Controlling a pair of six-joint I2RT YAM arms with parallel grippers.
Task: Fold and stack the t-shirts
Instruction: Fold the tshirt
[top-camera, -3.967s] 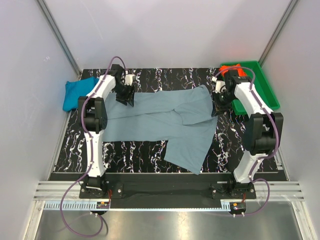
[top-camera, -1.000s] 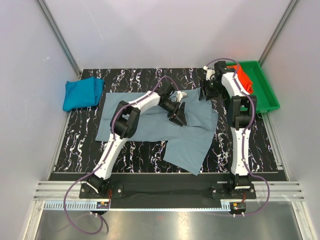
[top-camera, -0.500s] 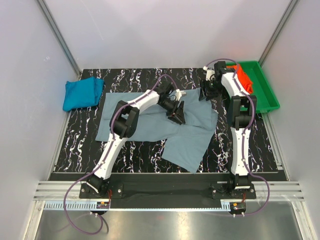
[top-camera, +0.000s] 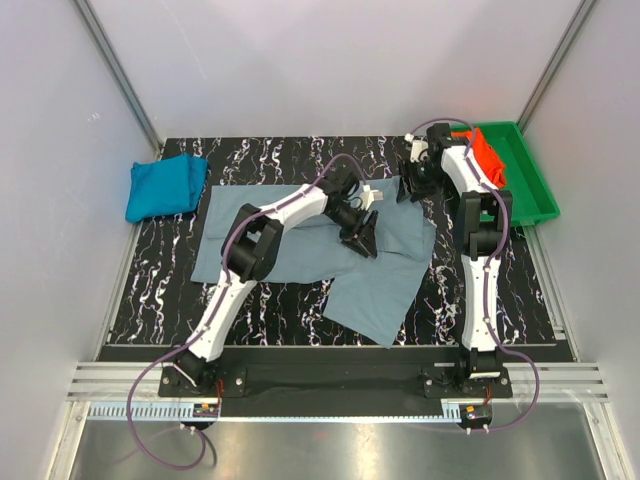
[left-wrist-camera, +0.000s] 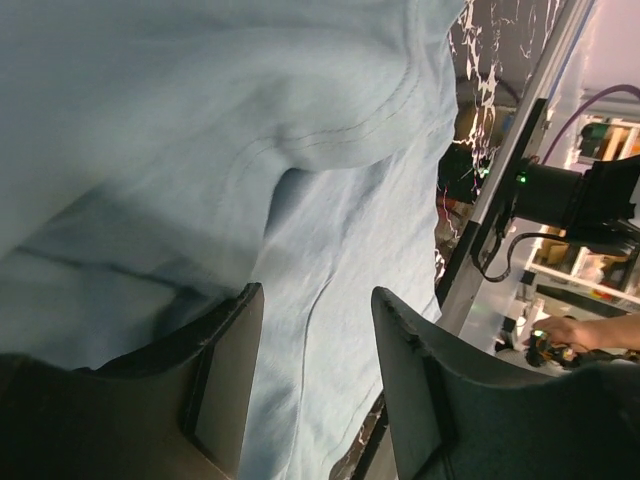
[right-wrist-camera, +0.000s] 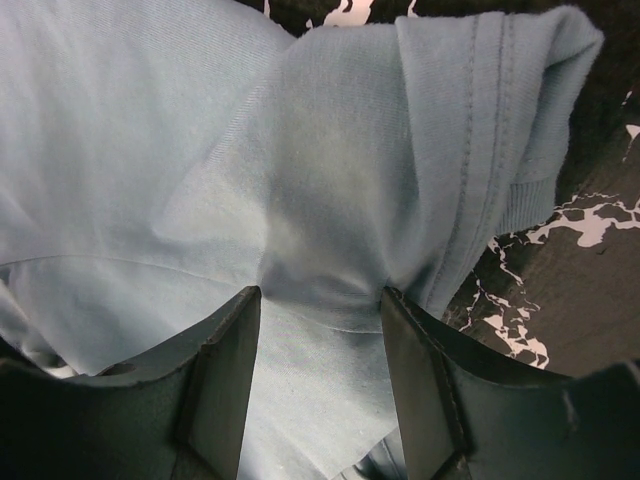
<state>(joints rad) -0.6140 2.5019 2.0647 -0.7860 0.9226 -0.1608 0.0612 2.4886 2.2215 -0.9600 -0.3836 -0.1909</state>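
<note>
The dusty grey-blue t-shirt (top-camera: 300, 245) lies spread on the black marbled table, with one part hanging toward the front edge. My left gripper (top-camera: 364, 240) reaches across over its right-middle part. In the left wrist view the left gripper (left-wrist-camera: 318, 295) is open, with only flat cloth (left-wrist-camera: 330, 200) behind the gap. My right gripper (top-camera: 408, 188) is at the shirt's upper right corner. There the right gripper (right-wrist-camera: 320, 295) is open and its fingertips press into puckered cloth (right-wrist-camera: 330, 180). A bright teal-blue t-shirt (top-camera: 165, 187) lies folded at the far left. An orange-red t-shirt (top-camera: 486, 155) sits in the tray.
A green plastic tray (top-camera: 530, 185) stands at the back right, beside the right arm. White walls close in the table on three sides. The black rail with both arm bases (top-camera: 330, 380) runs along the near edge.
The left arm has swung from the shirt's left end across to its right-middle part, creeping right in the last second. The right gripper went from the right edge to the upper right corner.
</note>
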